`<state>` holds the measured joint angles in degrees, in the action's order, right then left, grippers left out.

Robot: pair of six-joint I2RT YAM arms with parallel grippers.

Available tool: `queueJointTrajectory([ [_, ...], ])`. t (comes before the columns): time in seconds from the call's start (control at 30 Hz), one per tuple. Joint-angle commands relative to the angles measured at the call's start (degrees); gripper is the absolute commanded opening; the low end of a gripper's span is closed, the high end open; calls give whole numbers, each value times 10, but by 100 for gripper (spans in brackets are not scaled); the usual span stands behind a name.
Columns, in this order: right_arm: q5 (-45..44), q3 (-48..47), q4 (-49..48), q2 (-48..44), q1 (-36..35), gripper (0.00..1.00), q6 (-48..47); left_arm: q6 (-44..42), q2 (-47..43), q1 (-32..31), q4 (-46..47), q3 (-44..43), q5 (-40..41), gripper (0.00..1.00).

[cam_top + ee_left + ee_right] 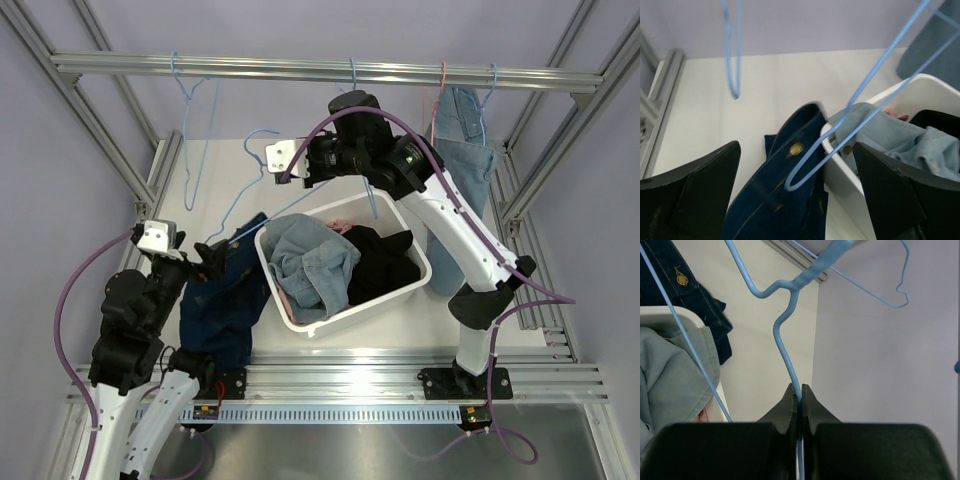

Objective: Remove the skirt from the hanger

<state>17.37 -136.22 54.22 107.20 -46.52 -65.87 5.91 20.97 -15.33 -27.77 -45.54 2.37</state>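
Hovering with left jaws spread over the denim skirt [225, 300]; pinching the blue hanger [781, 347] wire tight in right jaws.
Slumped on the bench [400, 325] against the basket's [270, 275] 9 o'clock wall, long axis 1 to 7 o'clock, nearest the left arm; seemingly clear of the wire, open bench toward 10 o'clock.

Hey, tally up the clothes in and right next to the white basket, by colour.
Dark blue: 1, the skirt beside the basket
Light blue: 1, a denim piece in the basket
Black: 1, a black garment in the basket
Pink: 1, a pink scrap, mostly buried
Total: 4
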Motion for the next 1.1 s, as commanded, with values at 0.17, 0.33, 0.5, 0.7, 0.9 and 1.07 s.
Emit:
queueJointTrajectory([
  [0.17,72,5,-10,-14,-1,0,27,-56,69,-1,15,-91,-246,99],
  [0.33,94,12,1,-10,-17,0,29,-71,128,-1,28,-115,-330,82],
  [0.5,99,18,2,-10,-26,0,30,-80,179,-1,15,-140,-345,49],
  [0.7,109,32,2,-11,-26,0,36,-83,177,-1,19,-138,-332,2],
  [0.9,112,41,-10,-16,-27,8,61,-66,154,-2,25,-119,-303,0],
  [1.07,111,52,-31,-27,-27,28,101,-63,110,-2,12,-102,-278,0],
])
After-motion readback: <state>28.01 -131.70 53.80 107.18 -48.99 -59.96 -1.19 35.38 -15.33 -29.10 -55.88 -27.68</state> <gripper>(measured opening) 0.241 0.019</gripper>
